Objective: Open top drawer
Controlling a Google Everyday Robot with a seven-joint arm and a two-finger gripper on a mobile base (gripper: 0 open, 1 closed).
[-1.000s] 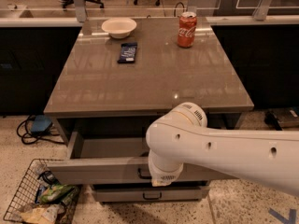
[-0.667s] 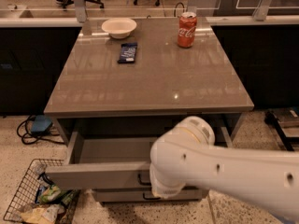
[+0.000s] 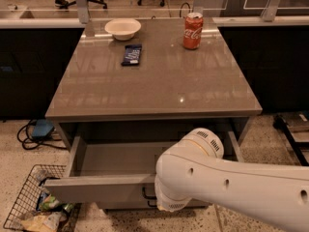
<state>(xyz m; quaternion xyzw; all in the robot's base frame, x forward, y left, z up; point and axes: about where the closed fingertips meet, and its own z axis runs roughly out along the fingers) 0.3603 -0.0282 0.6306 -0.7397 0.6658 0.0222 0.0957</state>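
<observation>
The top drawer [image 3: 96, 187] under the grey table [image 3: 159, 86] stands pulled well out, and its plain grey interior [image 3: 120, 158] shows. A bit of a black handle [image 3: 146, 195] shows on its front, near the middle. My white arm [image 3: 231, 187] reaches in from the lower right, and its rounded end covers the drawer front by the handle. My gripper is hidden behind that arm end, at the drawer front.
On the table stand a white bowl [image 3: 122, 28], a red cola can [image 3: 193, 31] and a dark snack packet [image 3: 131, 54]. A wire basket [image 3: 34, 207] with wrappers stands on the floor at lower left. Cables [image 3: 41, 128] lie left of the table.
The drawer has slid further out towards the camera. My arm has drawn back with it and now fills more of the lower right.
</observation>
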